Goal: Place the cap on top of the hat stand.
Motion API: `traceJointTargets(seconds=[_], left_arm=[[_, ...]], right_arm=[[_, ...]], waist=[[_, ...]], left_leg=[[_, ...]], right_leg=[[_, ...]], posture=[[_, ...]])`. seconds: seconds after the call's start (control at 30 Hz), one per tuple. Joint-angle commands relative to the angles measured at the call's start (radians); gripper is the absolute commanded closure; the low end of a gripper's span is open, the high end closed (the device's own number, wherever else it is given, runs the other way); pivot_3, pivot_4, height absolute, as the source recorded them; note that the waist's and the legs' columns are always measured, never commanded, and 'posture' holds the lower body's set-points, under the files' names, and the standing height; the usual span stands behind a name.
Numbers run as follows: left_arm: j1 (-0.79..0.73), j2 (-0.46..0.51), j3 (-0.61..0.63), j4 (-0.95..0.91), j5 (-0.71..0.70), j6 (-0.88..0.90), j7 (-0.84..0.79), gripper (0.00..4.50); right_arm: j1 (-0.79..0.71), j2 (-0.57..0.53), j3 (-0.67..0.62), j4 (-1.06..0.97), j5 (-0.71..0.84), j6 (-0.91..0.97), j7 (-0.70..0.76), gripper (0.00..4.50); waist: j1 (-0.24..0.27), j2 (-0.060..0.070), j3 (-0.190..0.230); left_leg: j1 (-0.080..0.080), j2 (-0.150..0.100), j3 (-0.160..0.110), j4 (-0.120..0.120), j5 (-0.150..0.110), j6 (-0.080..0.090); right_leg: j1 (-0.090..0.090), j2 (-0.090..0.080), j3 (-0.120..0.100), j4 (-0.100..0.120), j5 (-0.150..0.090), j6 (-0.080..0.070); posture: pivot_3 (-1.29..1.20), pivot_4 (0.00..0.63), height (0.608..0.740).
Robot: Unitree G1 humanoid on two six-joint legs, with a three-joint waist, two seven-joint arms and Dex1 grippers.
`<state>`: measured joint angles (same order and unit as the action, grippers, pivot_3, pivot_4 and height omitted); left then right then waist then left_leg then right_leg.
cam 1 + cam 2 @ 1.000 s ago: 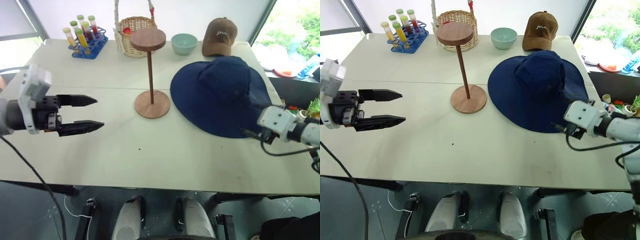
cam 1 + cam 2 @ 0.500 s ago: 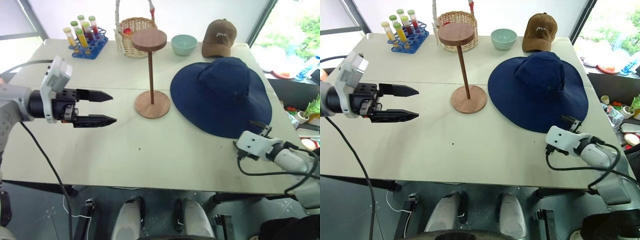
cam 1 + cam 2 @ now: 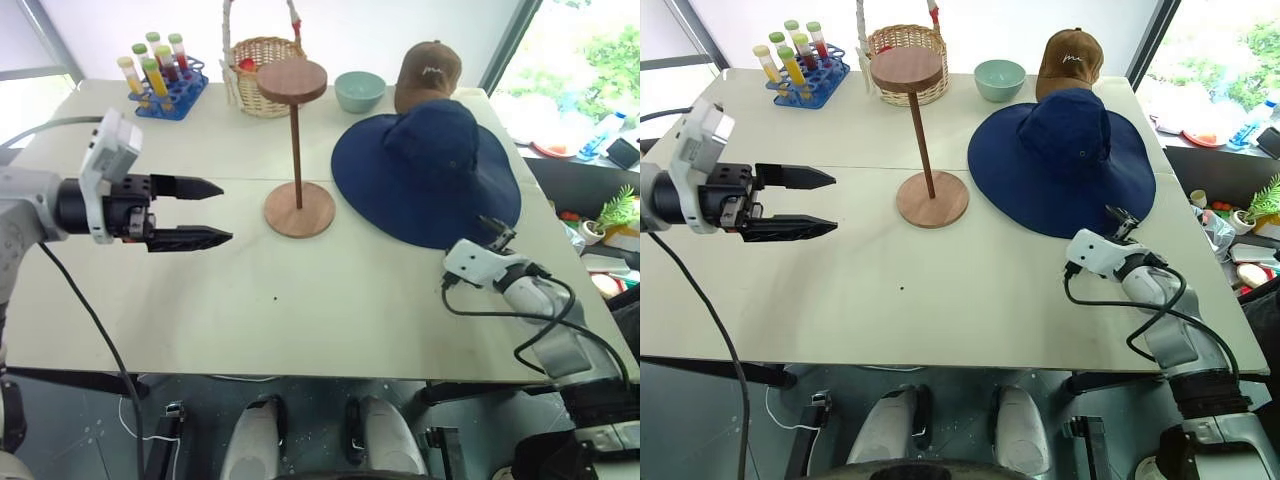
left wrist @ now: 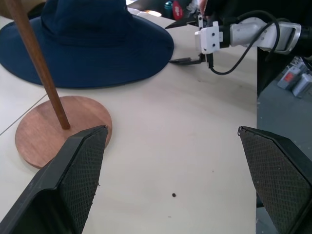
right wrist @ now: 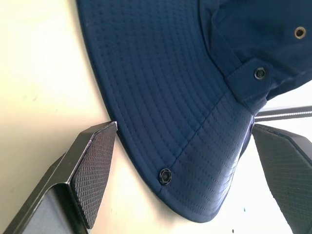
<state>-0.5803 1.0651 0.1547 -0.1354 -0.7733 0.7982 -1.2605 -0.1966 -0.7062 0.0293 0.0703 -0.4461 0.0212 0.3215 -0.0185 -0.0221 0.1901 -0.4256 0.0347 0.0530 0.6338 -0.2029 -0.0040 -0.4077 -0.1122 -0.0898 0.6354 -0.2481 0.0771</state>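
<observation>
The left arm comes in from the left side and reaches toward the right, almost level. Its end effector (image 3: 205,213) hangs above the tabletop (image 3: 330,300) with the two black fingers spread apart, one over the other, holding nothing. The right arm comes from the lower right, bent, with a black cable looped along it. Its end effector (image 5: 183,146) is low, close to the tabletop, and its fingers stand wide apart on both sides of the brim of the cap (image 5: 165,92), not closed on it

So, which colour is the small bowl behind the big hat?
Pale green bowl; the right eye view shows it best.
</observation>
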Motion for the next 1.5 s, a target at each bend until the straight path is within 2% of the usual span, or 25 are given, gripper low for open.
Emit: traceJointTargets(seconds=[0.03,0.17,0.3,0.47,0.57,0.8,1.13,1.5], left_arm=[[0.008,0.018,0.056,-0.027,-0.008,-0.008,0.004,0.0],[0.022,0.019,0.07,-0.034,-0.01,-0.005,0.007,0.0],[0.025,0.014,0.07,-0.046,-0.013,-0.001,0.016,0.0],[0.001,0.012,0.063,-0.048,-0.016,0.008,0.026,0.0],[-0.012,0.014,0.063,-0.045,-0.018,0.015,0.028,0.0],[-0.013,0.012,0.066,-0.046,-0.014,0.017,0.029,0.0],[-0.017,0.006,0.065,-0.038,-0.011,0.013,0.03,0.0],[-0.026,-0.005,0.06,-0.041,-0.013,0.015,0.041,0.0]], right_arm=[[0.04,0.021,0.018,-0.152,0.067,0.031,0.097,0.02],[0.043,0.094,0.062,-0.313,0.108,0.135,0.172,0.02],[-0.016,0.161,0.144,-0.313,0.057,0.172,0.168,0.02],[-0.157,0.206,0.262,-0.11,-0.14,0.199,0.032,0.02],[-0.213,0.231,0.283,-0.02,-0.209,0.237,-0.047,0.02],[-0.275,0.307,0.278,0.093,-0.255,0.335,-0.16,0.02],[-0.212,0.215,0.199,0.133,-0.238,0.328,-0.265,0.02],[-0.271,0.19,0.143,0.332,-0.156,0.248,-0.341,0.02]], waist=[[0.001,0.0,0.0],[0.001,0.001,0.0],[0.006,0.001,0.001],[0.005,0.002,0.001],[0.006,0.001,0.001],[0.005,0.001,0.001],[0.028,0.001,0.001],[0.026,0.001,0.0]], left_leg=[[0.0,0.0,0.0,0.0,0.0,0.0],[0.0,0.002,-0.001,-0.002,0.0,0.0],[-0.001,0.004,-0.001,-0.002,0.0,0.0],[-0.001,0.004,-0.001,-0.001,0.0,0.0],[-0.001,0.004,-0.001,-0.002,0.0,0.0],[-0.001,0.004,-0.001,-0.001,0.0,0.0],[-0.001,0.003,-0.001,-0.001,0.0,0.0],[-0.001,0.003,-0.001,-0.001,0.0,0.0]], right_leg=[[0.0,0.0,0.0,0.0,0.0,0.0],[-0.001,0.004,0.0,0.0,0.001,0.002],[-0.002,0.006,0.0,0.0,0.0,0.0],[-0.002,0.006,0.001,0.0,-0.001,-0.002],[-0.002,0.006,0.001,0.0,-0.001,-0.002],[-0.002,0.006,0.001,0.0,0.001,0.0],[0.0,0.006,0.002,-0.002,0.0,-0.001],[0.0,0.006,0.002,-0.003,0.0,-0.001]], posture=[[0.0,0.15,0.74],[0.0,0.15,0.74],[0.0,0.15,0.74],[0.0,0.15,0.74],[0.0,0.15,0.74],[0.0,0.15,0.74],[0.0,0.15,0.74],[0.0,0.15,0.74]])
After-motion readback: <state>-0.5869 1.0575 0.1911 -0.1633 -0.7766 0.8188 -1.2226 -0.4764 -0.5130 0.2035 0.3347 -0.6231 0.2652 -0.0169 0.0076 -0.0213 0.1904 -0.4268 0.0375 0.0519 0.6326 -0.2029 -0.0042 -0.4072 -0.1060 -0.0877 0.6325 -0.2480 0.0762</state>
